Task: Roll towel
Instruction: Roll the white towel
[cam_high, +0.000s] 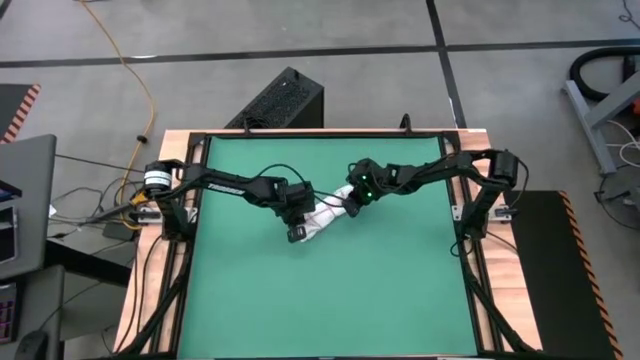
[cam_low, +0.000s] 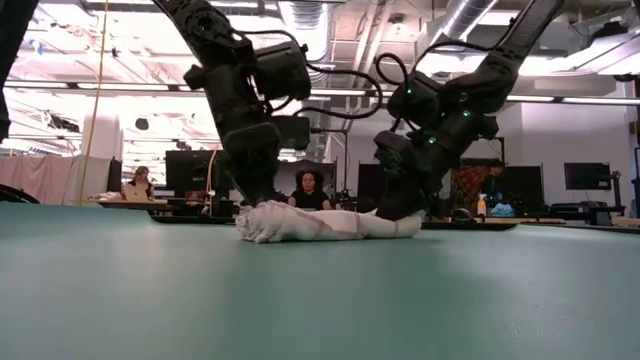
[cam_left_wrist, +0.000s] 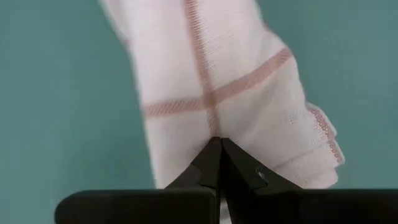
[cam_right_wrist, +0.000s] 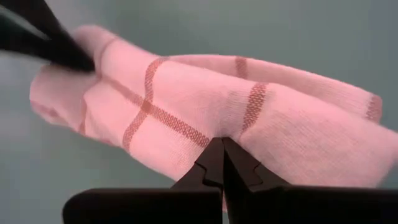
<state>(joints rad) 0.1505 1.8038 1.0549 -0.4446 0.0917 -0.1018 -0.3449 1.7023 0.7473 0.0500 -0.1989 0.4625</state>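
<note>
Green matting covers the table, and the soft white cloth towel with thin red check lines lies rolled into a short bundle near its middle. From above, both arms hide most of it. The left gripper has its fingers pressed together at one end of the roll, cloth pinched between the tips. The right gripper is likewise clamped on the opposite end. Seated people in the background are indistinct.

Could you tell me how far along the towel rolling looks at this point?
Mostly done: the towel already lies as a compact roll on the green mat. In hand: the left pincer and the right pincer are shut, tips pressed against opposite ends. Left: tidying those loose ends and letting go.
</note>
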